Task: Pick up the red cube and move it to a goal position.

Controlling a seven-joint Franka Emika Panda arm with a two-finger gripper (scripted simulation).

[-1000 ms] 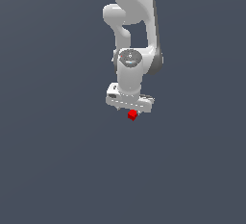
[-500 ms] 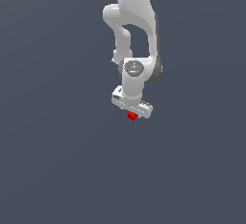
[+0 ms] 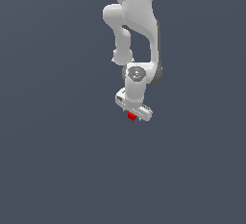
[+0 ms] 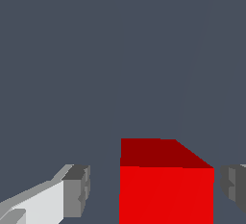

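Observation:
The red cube (image 3: 131, 116) shows as a tiny red spot just under the white gripper (image 3: 133, 117) in the exterior view. In the wrist view the red cube (image 4: 166, 189) sits between the two fingers. My gripper (image 4: 156, 187) is open around it. One grey fingertip (image 4: 78, 189) stands apart from the cube by a clear gap. The other fingertip (image 4: 234, 183) is close to the cube with a thin gap. Nothing shows the cube lifted.
A plain dark grey surface (image 3: 57, 160) fills both views. The white arm (image 3: 137, 21) comes down from the top of the exterior view. No other objects are in view.
The hand has turned about its axis, so its bar now slants in the exterior view. The arm's upper links have shifted a little. The red cube has stayed where it was.

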